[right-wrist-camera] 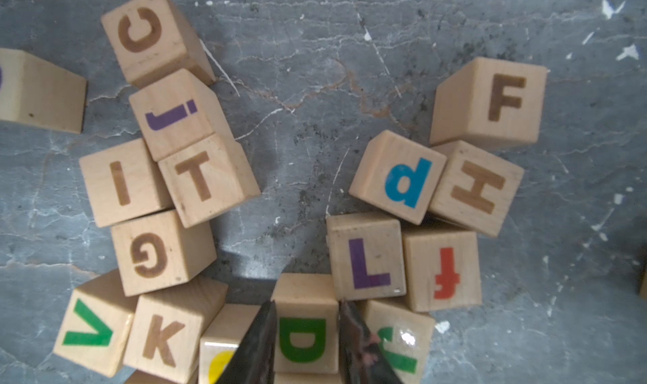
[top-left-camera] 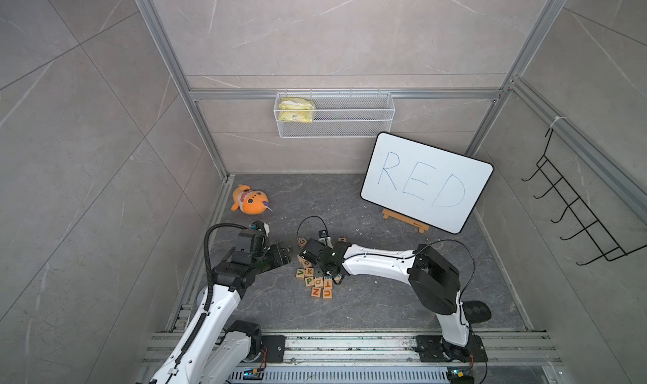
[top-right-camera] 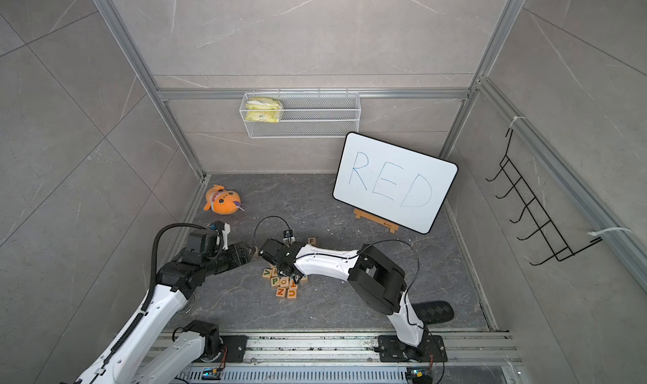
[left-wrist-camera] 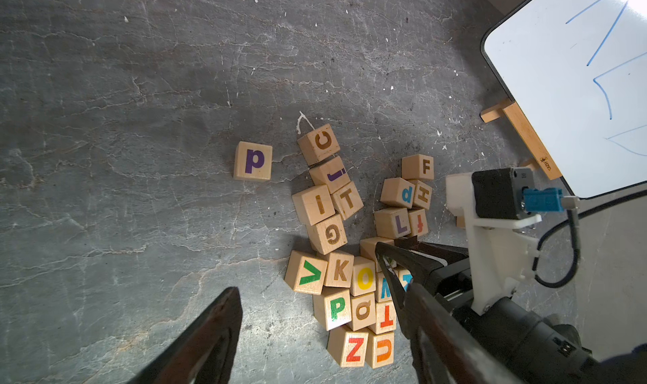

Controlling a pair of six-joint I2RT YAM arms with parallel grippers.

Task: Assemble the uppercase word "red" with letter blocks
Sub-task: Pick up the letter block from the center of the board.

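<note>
In both top views the whiteboard (top-left-camera: 427,182) lettered RED is seen propped at the back, and the letter blocks (top-left-camera: 315,282), lying in a pile, are partly covered by the right gripper (top-left-camera: 331,272). Only in the right wrist view is the green D block (right-wrist-camera: 303,340) shown, pinched between that gripper's fingers (right-wrist-camera: 259,343) inside the pile. In the left wrist view the left gripper (left-wrist-camera: 322,291) is seen spread wide and empty, beside the pile.

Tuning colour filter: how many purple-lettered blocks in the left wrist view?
3: p block, apart from the pile; j block, between C and T; L block, beside red f. Right gripper may hide more.
</note>
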